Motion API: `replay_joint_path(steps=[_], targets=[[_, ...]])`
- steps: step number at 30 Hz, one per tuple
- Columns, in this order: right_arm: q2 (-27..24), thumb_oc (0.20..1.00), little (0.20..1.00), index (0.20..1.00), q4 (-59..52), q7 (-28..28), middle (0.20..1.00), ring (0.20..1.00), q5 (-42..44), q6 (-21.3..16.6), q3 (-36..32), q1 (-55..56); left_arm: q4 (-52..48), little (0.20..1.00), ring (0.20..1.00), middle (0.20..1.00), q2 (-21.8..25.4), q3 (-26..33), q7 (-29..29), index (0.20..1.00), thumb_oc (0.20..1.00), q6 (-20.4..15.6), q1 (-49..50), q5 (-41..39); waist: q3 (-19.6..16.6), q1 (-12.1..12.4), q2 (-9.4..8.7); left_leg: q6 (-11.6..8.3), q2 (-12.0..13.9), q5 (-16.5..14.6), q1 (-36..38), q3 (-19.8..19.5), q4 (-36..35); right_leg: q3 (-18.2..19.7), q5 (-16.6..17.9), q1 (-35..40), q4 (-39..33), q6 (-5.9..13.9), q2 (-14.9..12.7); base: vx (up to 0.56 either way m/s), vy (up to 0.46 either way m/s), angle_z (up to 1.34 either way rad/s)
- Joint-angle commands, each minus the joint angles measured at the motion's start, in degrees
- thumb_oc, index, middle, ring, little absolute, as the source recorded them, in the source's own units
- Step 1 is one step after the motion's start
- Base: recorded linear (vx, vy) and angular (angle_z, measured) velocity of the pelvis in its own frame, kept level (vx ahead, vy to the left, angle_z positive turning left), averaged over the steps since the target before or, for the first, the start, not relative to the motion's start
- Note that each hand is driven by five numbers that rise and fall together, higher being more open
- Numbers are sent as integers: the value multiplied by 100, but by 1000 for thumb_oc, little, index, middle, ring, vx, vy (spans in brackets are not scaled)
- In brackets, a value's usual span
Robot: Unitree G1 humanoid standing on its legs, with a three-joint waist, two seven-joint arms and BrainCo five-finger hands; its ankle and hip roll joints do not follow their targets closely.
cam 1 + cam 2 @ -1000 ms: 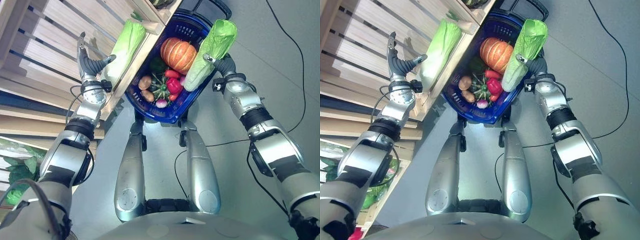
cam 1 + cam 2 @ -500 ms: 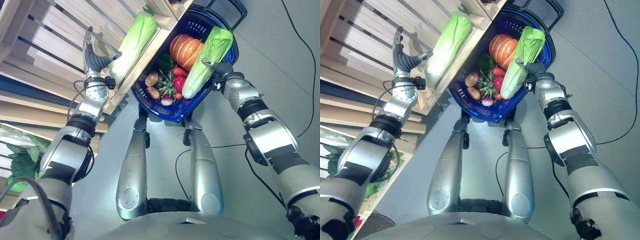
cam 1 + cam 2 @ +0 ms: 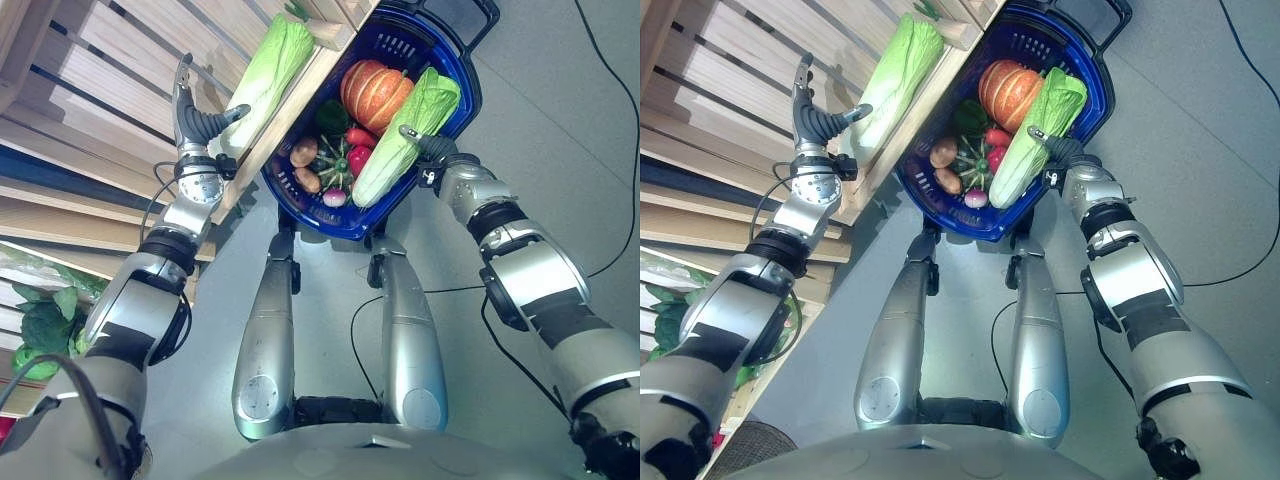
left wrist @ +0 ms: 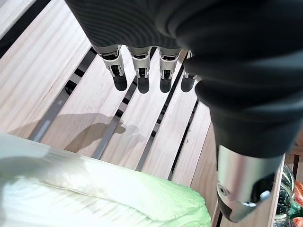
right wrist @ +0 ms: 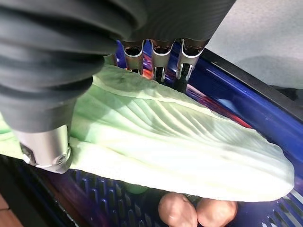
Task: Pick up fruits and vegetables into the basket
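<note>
Wooden slatted shelf (image 3: pixel 110 110) alongside, blue basket (image 3: pixel 455 110) nearly full. Right hand (image 3: pixel 425 150) clamped round napa cabbage (image 3: pixel 400 140) over the rim; left hand (image 3: pixel 195 120) spread empty beside second cabbage (image 3: pixel 265 75). Best to lower between pumpkin (image 3: pixel 375 90) and wall before letting go.

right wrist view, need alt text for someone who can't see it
The right robot hand grips a pale green napa cabbage between fingers and thumb, holding it inside a blue plastic basket. Two small brownish potatoes lie on the basket floor beneath the cabbage, with grey floor beyond the basket's rim.
</note>
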Motion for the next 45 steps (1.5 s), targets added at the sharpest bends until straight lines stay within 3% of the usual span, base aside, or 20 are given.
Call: replay_joint_path(steps=[1, 9, 10, 12, 13, 24, 33, 36, 39, 45], targets=[[-141, 200, 200, 200, 207, 99, 200, 200, 411, 115, -141, -131, 61, 1000, 1000, 1000, -358, 134, 238, 1000, 1000, -318, -124, -23, -232, -26, 478, 258, -454, -626, -292, 235, 643, -298, -247, 142, -93, 187, 197, 0, 0, 0], [-135, 200, 200, 200, 301, 156, 200, 200, 478, 229, -221, -84, 13, 1000, 1000, 1000, -395, 124, 307, 1000, 1000, -327, -80, -31, -232, -26, 512, 264, -457, -591, -324, 236, 604, -280, -237, 103, -113, 186, 205, 0, 0, 0], [-136, 231, 231, 231, 303, 128, 231, 231, 465, 229, -221, -63, 3, 1000, 1000, 1000, -398, 123, 317, 1000, 1000, -334, -59, -27, -232, -26, 515, 265, -454, -589, -323, 239, 599, -281, -235, 101, -108, 187, 204, 0, 0, 0], [-150, 467, 467, 467, 309, 91, 467, 467, 423, 238, -228, -61, -18, 1000, 1000, 1000, -386, 125, 319, 1000, 1000, -332, -47, -39, -232, -25, 521, 264, -451, -579, -326, 243, 591, -279, -226, 95, -112, 191, 204, 0, 0, 0], [-164, 1000, 1000, 1000, 315, 95, 1000, 1000, 399, 264, -230, -66, -35, 1000, 1000, 1000, -392, 135, 327, 1000, 1000, -325, -39, -28, -232, -22, 526, 262, -450, -567, -334, 242, 582, -279, -216, 92, -123, 196, 202, 0, 0, 0], [-182, 1000, 1000, 1000, 395, -80, 1000, 1000, 311, 314, -222, -160, 43, 1000, 1000, 1000, -404, 97, 263, 1000, 1000, -177, -69, 33, -232, -15, 527, 264, -451, -530, -343, 239, 550, -286, -189, 85, -148, 197, 210, 0, 0, 0], [-237, 1000, 1000, 1000, 425, -119, 1000, 1000, 176, 190, -197, -169, 147, 1000, 1000, 1000, -297, 16, 356, 1000, 1000, 266, -181, 217, -232, -55, 526, 256, -433, -508, -280, 273, 504, -271, -166, 152, -203, 201, 217, 0, 0, 0], [-270, 1000, 1000, 1000, 364, -267, 1000, 1000, -206, -223, -108, -208, 316, 1000, 1000, 1000, -216, -2, 345, 1000, 1000, 602, -270, 392, -232, -86, 517, 243, -416, -489, -244, 294, 481, -258, -154, 187, -218, 207, 222, 0, 0, 0], [-305, 1000, 1000, 1000, 245, -493, 1000, 1000, -321, -609, -24, -221, 433, 1000, 1000, 1000, -141, -70, 330, 1000, 1000, 718, -320, 520, -232, -113, 509, 238, -407, -473, -226, 315, 456, -249, -143, 200, -232, 211, 230, 0, 0, 0], [-360, 1000, 1000, 1000, -293, -1425, 1000, 1000, -384, -1715, -69, -29, 799, 1000, 1000, 1000, -23, -235, 380, 1000, 1000, 1113, -403, 705, -232, -275, 413, 217, -344, -452, -220, 395, 387, -169, -100, 193, -303, 237, 306, -12, 17, -1]])
